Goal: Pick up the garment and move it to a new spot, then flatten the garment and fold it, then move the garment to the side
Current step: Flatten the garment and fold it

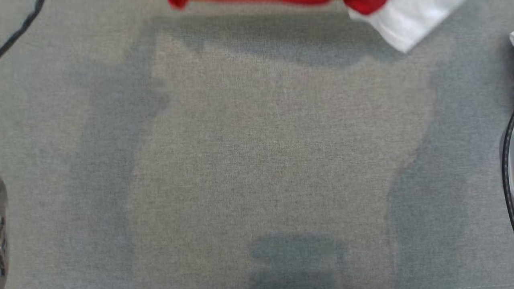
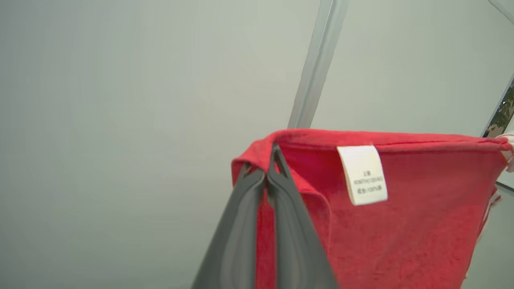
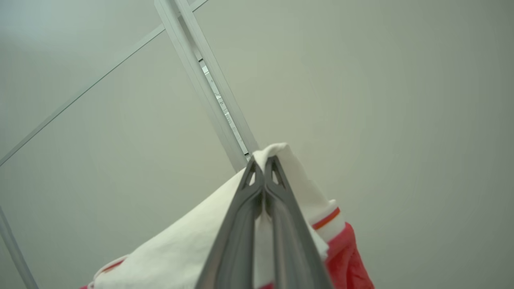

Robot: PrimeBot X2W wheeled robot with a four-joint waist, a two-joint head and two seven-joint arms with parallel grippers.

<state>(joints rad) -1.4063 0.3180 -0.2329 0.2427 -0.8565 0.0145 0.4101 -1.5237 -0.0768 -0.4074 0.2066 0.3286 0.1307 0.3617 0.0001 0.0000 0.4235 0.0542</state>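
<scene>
I hold the red-and-white towelling garment (image 2: 409, 233) aloft above the grey woven table (image 1: 257, 160): left gripper (image 2: 270, 160) clamped on its red edge, right gripper (image 3: 263, 168) clamped on a white fold. Step in hand: relocation. Next, I judge, lower both ends evenly and spread it flat

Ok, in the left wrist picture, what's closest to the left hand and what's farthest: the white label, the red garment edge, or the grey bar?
1. Red garment edge: pinched in the shut left hand.
2. White label: to the right, on the same cloth.
3. Grey bar: up behind, far in the background.
</scene>
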